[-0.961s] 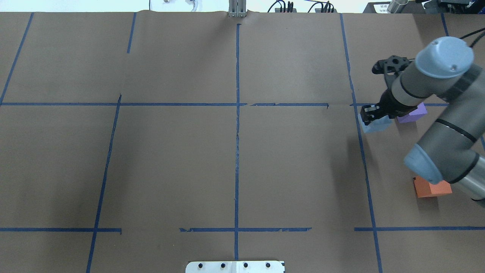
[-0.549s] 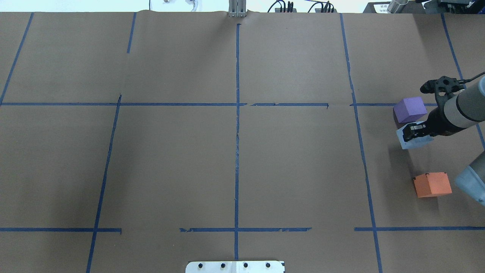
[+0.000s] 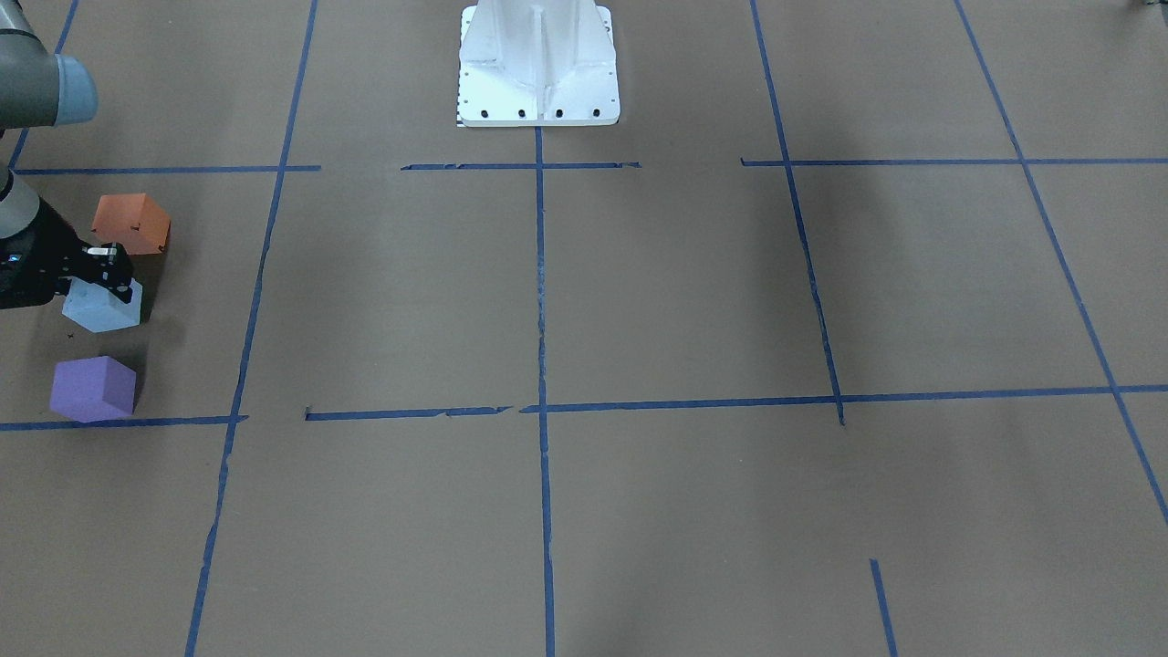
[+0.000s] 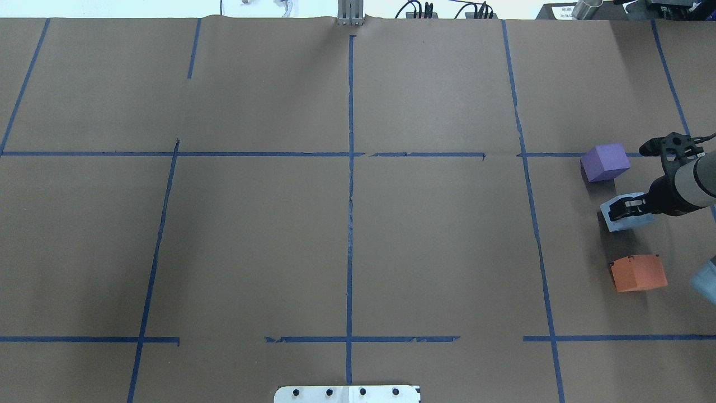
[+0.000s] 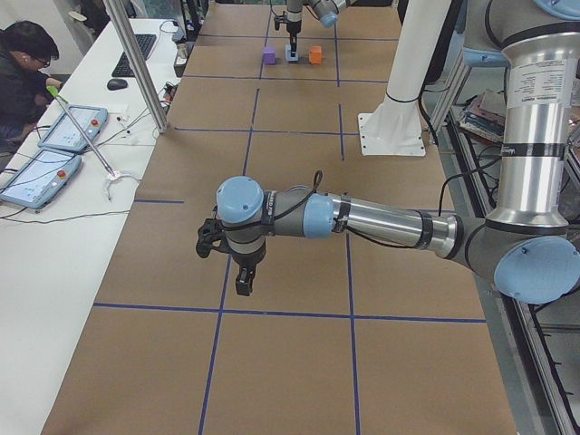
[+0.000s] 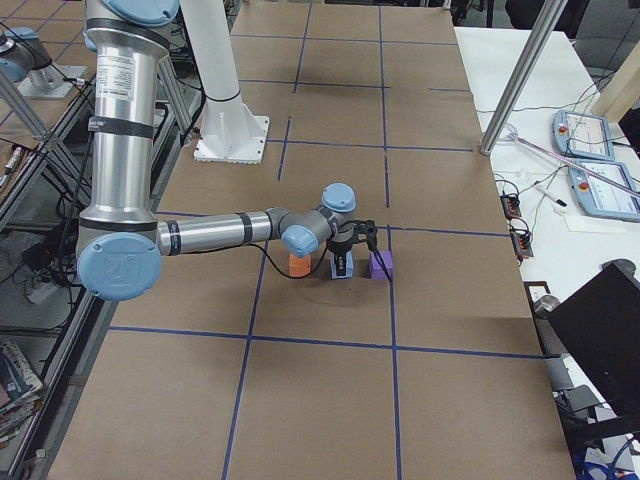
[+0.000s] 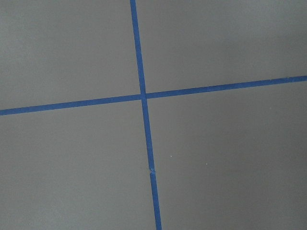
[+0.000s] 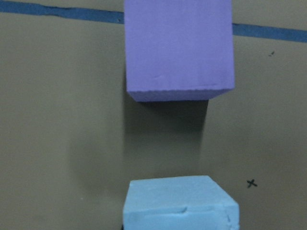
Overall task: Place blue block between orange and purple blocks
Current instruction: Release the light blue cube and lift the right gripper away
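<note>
Most seems done | right fingers [image 4: 622, 209] closed on blue block [image 4: 626, 221]; orange block [image 4: 638, 272] and purple block [image 4: 605, 162] flank the fingers | remaining: release | left fingers [image 5: 243, 283]: cannot tell

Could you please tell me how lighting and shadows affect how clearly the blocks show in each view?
Right wrist view: dim and olive-tinted, and the purple block throws a dark shadow toward the blue block. Overhead view: evenly lit, but the right claw covers part of the blue block. Exterior left view: the blocks are tiny, with no detail.
</note>
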`<state>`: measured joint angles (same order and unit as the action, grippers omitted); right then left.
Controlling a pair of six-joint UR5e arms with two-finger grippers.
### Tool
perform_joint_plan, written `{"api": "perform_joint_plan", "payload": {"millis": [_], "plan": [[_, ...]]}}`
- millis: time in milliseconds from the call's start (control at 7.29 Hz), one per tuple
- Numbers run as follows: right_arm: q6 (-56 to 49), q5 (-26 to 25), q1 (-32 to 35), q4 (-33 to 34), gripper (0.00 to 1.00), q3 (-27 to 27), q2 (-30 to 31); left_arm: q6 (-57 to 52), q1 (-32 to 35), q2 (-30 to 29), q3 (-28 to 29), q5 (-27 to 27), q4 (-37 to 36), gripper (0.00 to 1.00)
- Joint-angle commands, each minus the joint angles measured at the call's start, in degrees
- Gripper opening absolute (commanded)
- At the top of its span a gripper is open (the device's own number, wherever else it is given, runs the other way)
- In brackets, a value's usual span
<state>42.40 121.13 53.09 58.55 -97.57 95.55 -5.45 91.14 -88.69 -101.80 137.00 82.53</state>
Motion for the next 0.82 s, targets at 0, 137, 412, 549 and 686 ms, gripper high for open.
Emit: {"api": "perform_joint_plan", "payload": {"millis": [0,137,412,549,686], "plan": [[0.1,3.7,4.1,0.5,1.0,-0.2,-0.9,0.0,0.0,0.2,-0.5,-0.1,0.0,1.0],[-0.8,7.1,7.6,3.0,1.0,-1.9,-0.5,0.1,0.0,0.2,-0.6,-0.1,0.0,1.0],[-8.8,10.4,13.6,6.1,1.0,-2.8,-0.3,0.0,0.0,0.2,-0.6,-0.1,0.0,1.0],[-17.2,12.2,18.5,10.5,1.0,-3.1,-0.2,-0.2,0.0,0.2,-0.6,-0.1,0.0,1.0],[-26.5,12.3,23.1,14.4,1.0,-3.3,1.0,-0.6,0.0,0.2,-0.7,-0.2,0.1,1.0]]}}
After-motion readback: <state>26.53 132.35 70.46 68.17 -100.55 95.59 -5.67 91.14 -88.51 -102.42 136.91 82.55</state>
